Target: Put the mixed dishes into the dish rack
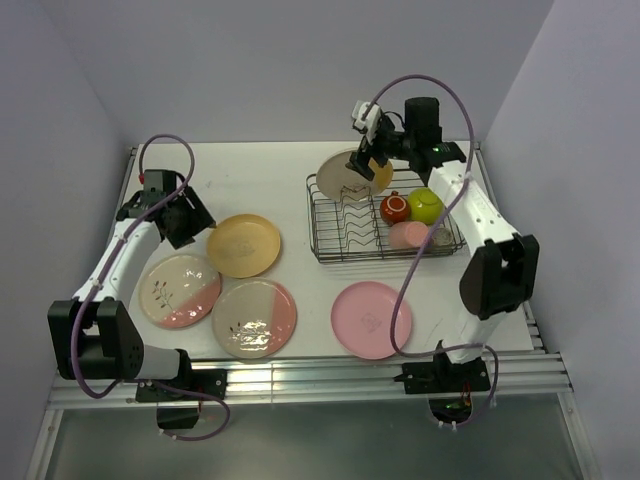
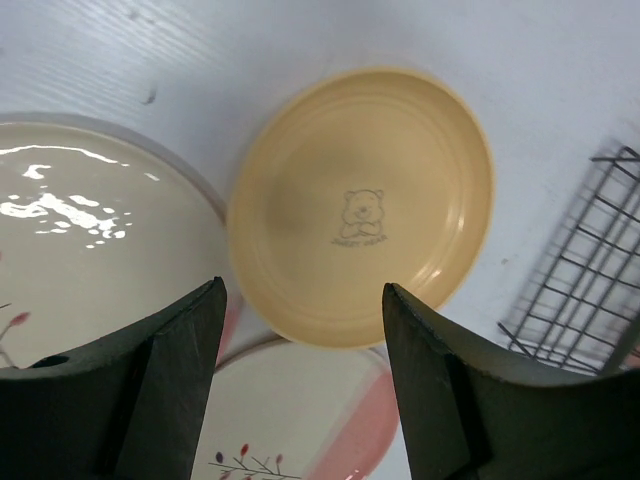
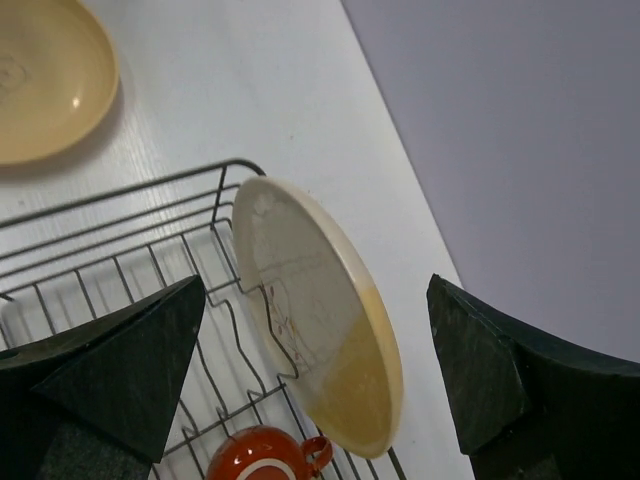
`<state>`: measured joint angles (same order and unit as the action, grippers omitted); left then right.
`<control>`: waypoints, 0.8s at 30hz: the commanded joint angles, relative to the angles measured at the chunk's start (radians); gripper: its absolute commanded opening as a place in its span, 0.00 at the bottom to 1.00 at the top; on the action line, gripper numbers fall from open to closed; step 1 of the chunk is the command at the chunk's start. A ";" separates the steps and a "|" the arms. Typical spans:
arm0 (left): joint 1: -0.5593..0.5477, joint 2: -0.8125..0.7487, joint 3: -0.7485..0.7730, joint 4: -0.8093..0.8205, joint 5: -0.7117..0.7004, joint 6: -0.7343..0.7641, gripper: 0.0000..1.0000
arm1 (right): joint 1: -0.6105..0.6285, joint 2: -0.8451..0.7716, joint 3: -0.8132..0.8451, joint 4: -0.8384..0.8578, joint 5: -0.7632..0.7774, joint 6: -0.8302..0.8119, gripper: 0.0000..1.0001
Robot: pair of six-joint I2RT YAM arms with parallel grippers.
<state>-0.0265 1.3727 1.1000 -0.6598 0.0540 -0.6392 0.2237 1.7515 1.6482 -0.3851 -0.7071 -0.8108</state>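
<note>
Arching right arm (image 1: 478, 210), jaws wide over plate (image 1: 338, 178)

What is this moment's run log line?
left end effector: open near yellow plate; right end effector: open; cream-and-yellow plate: tilted in dish rack

The dish rack (image 1: 345, 238) holds a cream-and-yellow plate (image 1: 347, 174) leaning in its far left corner (tilted, not flat). A red mug (image 1: 394, 208), lime bowl (image 1: 426, 205) and pink tumbler (image 1: 408, 235) crowd its right end. A pink plate (image 1: 371, 319) lies in front of the rack, a yellow plate (image 1: 243, 245) to its left.
</note>
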 commanded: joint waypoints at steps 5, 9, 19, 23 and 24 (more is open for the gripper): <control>0.091 -0.053 -0.083 -0.113 -0.194 0.006 0.67 | 0.118 -0.233 -0.166 0.359 0.184 0.566 1.00; 0.102 -0.160 -0.147 -0.152 -0.164 0.010 0.66 | 0.251 -0.268 -0.133 0.225 0.210 0.820 1.00; 0.102 -0.196 -0.086 -0.149 -0.086 0.007 0.69 | 0.745 0.190 0.541 -0.736 0.570 1.102 1.00; 0.103 -0.170 -0.072 -0.132 -0.063 0.032 0.68 | 0.835 0.158 0.392 -0.710 0.802 1.136 1.00; 0.102 -0.172 -0.078 -0.129 -0.054 0.032 0.68 | 0.835 0.140 0.299 -0.665 0.808 1.154 1.00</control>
<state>0.0772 1.1969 0.9886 -0.8169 -0.0383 -0.6315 1.0435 1.9385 2.0518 -0.9443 -0.0792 0.2668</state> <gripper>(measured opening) 0.679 0.994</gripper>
